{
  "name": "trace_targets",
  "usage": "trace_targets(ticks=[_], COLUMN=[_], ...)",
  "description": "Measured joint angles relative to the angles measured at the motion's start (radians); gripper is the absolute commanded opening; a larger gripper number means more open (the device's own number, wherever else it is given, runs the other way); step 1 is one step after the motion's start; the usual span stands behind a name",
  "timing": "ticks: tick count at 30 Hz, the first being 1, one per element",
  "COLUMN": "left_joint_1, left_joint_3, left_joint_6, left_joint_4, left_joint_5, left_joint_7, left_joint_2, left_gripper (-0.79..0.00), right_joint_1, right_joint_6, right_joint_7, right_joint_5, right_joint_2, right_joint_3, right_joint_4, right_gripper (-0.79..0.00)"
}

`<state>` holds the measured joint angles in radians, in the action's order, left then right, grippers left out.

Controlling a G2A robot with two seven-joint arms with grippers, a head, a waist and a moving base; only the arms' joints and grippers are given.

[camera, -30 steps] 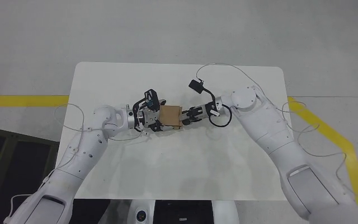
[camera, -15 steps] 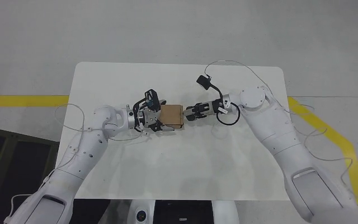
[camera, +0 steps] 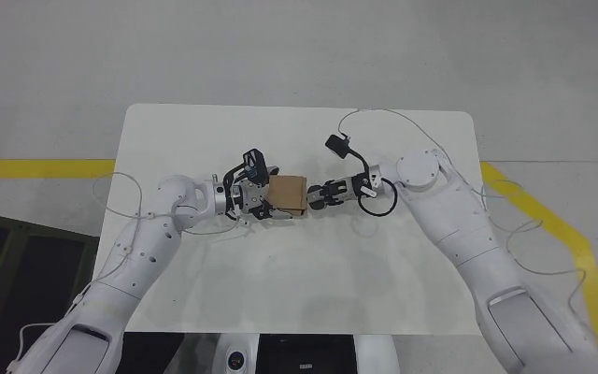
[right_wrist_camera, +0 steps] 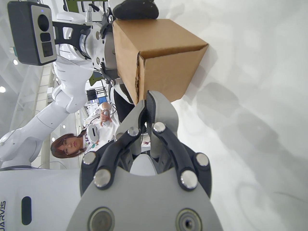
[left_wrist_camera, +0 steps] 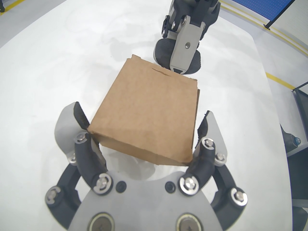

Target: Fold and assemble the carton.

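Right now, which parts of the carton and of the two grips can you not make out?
- Underside of the carton: every view, it faces the table.
- Far end of the carton: left wrist view, behind its own top; right wrist view, the right gripper covers where its tips meet it.
- Contact of the left gripper with the carton: top view, too small.

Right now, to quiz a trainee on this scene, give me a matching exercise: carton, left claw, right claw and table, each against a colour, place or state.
Things:
1 carton
2 left claw
3 right claw
4 table

States:
A shut, tip at the carton's end
B white, beneath the carton
C open at the carton's two sides
D brown, folded into a box

Pairs: 1-D, 2-C, 3-A, 4-B
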<state>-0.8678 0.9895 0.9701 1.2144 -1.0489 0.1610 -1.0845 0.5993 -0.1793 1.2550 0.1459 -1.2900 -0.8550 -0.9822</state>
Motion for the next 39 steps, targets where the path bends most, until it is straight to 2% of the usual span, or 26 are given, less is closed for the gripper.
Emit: trace_targets(ticks=[14,22,24,26,27,30,31,32,36,39], left_joint_1=[-0.002,-0.038,-0.052,-0.059,-0.061,-0.066,-0.066,-0.066,-0.072,-0.072], left_joint_3=[-0.003,0.032,0.044,0.058,0.065,0.092,0.102,0.115,0.163,0.192], left_joint_6=[-0.001,0.025,0.041,0.043,0.043,0.042,0.042,0.041,0.005,-0.095], left_joint_4=[0.000,0.039,0.044,0.058,0.067,0.097,0.105,0.115,0.152,0.153], left_joint_5=[0.002,0.038,0.099,0.175,0.209,0.318,0.348,0.383,0.470,0.507], left_joint_7=[-0.001,0.019,0.040,0.074,0.091,0.153,0.171,0.192,0.228,0.273], left_joint_2=[-0.002,0.012,0.018,0.025,0.029,0.044,0.049,0.054,0.068,0.075], left_gripper=[0.000,0.000,0.000,0.000,0.000,0.000,0.000,0.000,0.000,0.000], right_joint_1=[-0.042,-0.015,-0.004,0.005,0.010,0.026,0.030,0.034,0.043,0.046], right_joint_6=[-0.031,-0.060,-0.068,-0.075,-0.078,-0.086,-0.091,-0.102,-0.163,-0.253], right_joint_7=[-0.012,-0.018,-0.011,-0.005,-0.001,0.007,0.007,0.007,-0.005,-0.040], right_joint_5=[0.025,0.033,0.033,0.025,0.024,0.019,0.016,0.015,0.000,-0.026], right_joint_2=[-0.026,-0.001,0.010,0.021,0.025,0.037,0.039,0.043,0.051,0.056], right_joint_3=[0.037,-0.026,-0.050,-0.072,-0.081,-0.105,-0.110,-0.118,-0.136,-0.147], right_joint_4=[0.061,0.041,0.029,0.015,0.008,-0.018,-0.026,-0.037,-0.060,-0.073], right_gripper=[-0.785,-0.785,-0.785,-0.751,-0.714,-0.437,-0.252,0.000,0.000,0.000])
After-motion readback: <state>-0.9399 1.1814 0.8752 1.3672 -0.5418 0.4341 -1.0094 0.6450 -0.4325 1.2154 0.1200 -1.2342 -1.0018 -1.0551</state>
